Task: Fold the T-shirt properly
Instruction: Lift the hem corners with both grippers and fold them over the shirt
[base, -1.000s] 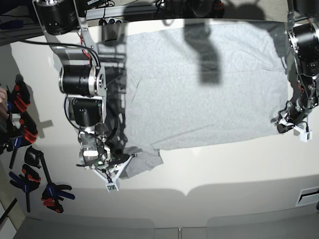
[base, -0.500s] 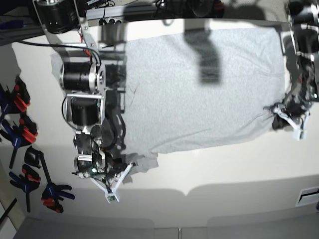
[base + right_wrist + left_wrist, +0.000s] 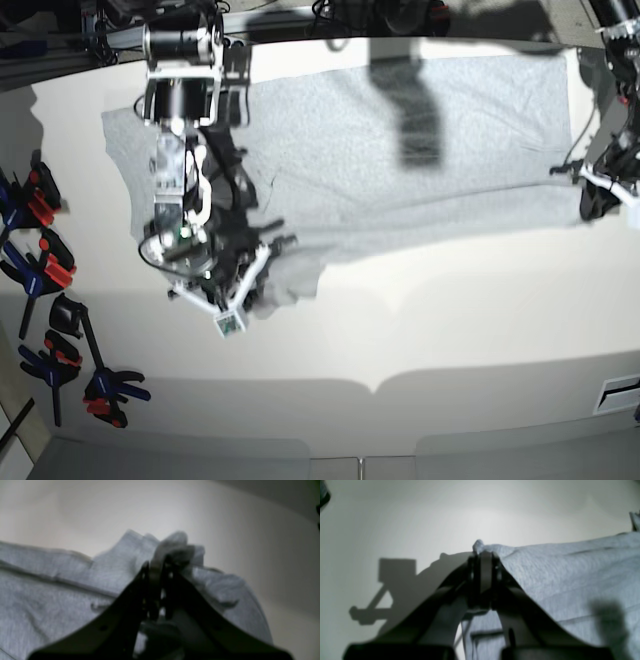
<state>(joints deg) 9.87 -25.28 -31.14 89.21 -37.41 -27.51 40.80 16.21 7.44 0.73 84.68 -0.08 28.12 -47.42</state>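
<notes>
both claws are clamped tight on the t-shirt (image 3: 400,170). the left claw (image 3: 483,555) has a corner of the hem pinched, with a bit of fabric poking past its tips. the right claw (image 3: 160,562) has a bunched wad of cloth. the shirt is plain grey side up, spread across the far part of the white surface (image 3: 400,340), with its near edge pulled up.

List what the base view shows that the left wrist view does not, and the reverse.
Only the base view shows the clamps at the table's edge, the right gripper shut on a bunched corner, and the whole spread T-shirt. Only the left wrist view shows close up the cloth poking out above the left gripper. Both show the T-shirt, the pale table and the left gripper pinching the fabric.
</notes>
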